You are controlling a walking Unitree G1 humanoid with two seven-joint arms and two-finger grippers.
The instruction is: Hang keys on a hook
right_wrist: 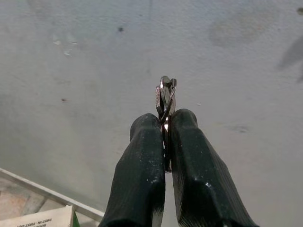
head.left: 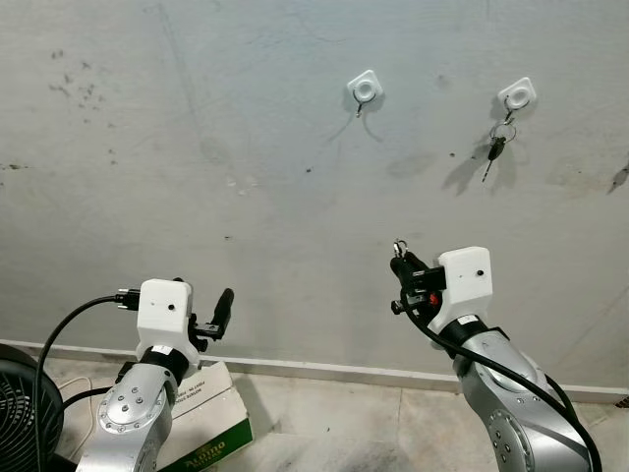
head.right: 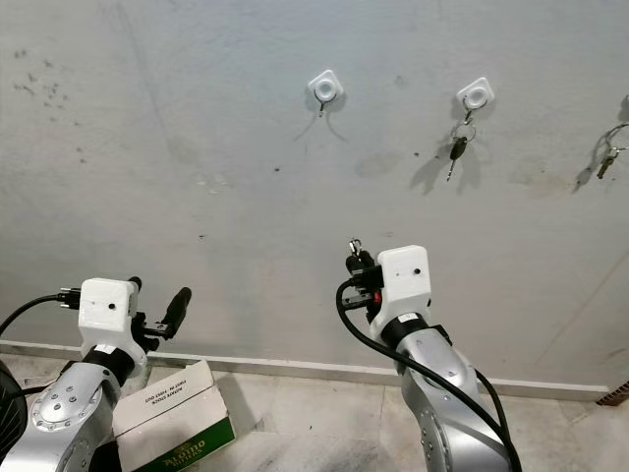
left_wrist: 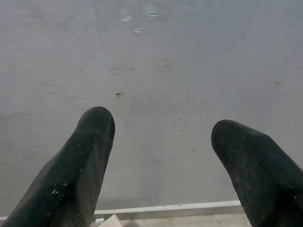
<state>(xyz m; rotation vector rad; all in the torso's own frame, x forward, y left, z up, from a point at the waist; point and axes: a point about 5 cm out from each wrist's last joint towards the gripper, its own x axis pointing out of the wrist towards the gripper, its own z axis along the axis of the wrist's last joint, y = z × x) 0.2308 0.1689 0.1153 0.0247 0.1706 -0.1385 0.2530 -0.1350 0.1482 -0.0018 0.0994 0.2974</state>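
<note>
A grey, stained concrete wall (head.left: 197, 147) faces the robot, with a pale skirting strip where it meets the tiled floor (head.left: 324, 413).

The right gripper (right_wrist: 164, 124) is raised in front of the wall, right of centre and well below the hooks. Its two black fingers are pressed tightly together on a set of keys (right_wrist: 165, 97); the metal key ring pokes out just past the fingertips, and the rest of the keys is hidden between the fingers.

High on the wall are two small white square hooks. The empty hook (head.left: 365, 89) sits up and slightly left of the right gripper. The second hook (head.left: 516, 94), further right, carries another bunch of keys (head.left: 497, 147) with a dark head, hanging down against the wall. At the far right edge of the right eye view something else dangles on the wall (head.right: 609, 155), possibly more keys, though it is too small to be sure.

The left gripper (left_wrist: 161, 137) is held low on the left, pointing at the bare wall. Its fingers are spread wide apart with nothing between them.

On the floor at the near left lies a white and green cardboard box (head.left: 206, 423), and beside it, at the left edge, part of a black fan (head.left: 20, 403).
</note>
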